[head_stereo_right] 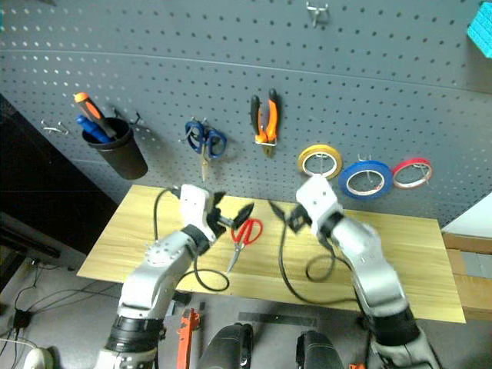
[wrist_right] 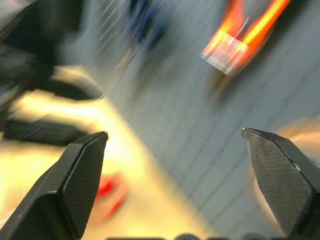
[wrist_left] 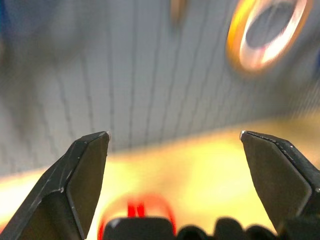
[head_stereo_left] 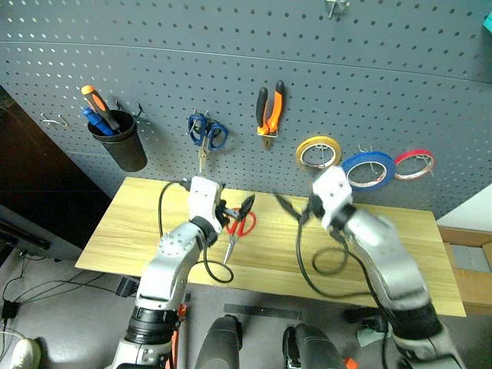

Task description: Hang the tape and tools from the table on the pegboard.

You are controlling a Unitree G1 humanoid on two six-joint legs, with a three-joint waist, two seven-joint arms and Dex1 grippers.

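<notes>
Both tools, left (head_stereo_left: 233, 209) and right (head_stereo_left: 296, 209), spread wide, empty, above the worktop (head_stereo_left: 138, 223). Red-handled scissors (head_stereo_left: 238, 228) flat beneath the left one. Pliers (head_stereo_left: 269, 114) and blue tape (head_stereo_left: 368, 169) up on the pegboard (head_stereo_left: 231, 69).

Workshop: tool-hung pegboard (head_stereo_left: 231, 69) above wooden table (head_stereo_left: 430, 261).

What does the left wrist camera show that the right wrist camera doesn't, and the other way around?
Left wrist, not right: the yellow tape roll as a clear ring. Right wrist, not left: the right end effector, open, and the pliers with orange handles. Both: the pegboard, the table and the red-handled scissors.
</notes>
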